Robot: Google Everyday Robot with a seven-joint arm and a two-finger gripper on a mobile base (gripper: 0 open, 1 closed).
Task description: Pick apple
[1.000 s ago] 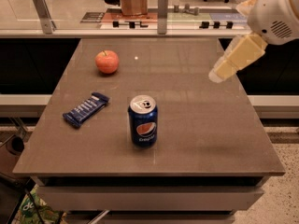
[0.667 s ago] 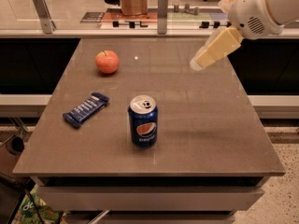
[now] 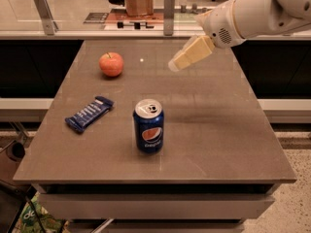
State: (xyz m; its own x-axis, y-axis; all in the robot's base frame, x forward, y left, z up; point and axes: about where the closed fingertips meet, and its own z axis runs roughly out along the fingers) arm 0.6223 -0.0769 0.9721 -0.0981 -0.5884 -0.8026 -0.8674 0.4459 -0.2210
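blue snack bar [image 3: 87,113] at 9 o'clock on the table [image 3: 218,130]. apple [image 3: 111,64] at 11 o'clock, nothing touching it. pepsi can [image 3: 148,125] upright near centre, toward 6. gripper [image 3: 175,65] in the air over 1 o'clock, well apart from apple; spread open.

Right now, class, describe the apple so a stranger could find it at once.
On the grey table, look to the far left part, left of the hovering gripper. The apple is the only round orange-red thing; the can and snack bar nearer the front are blue.
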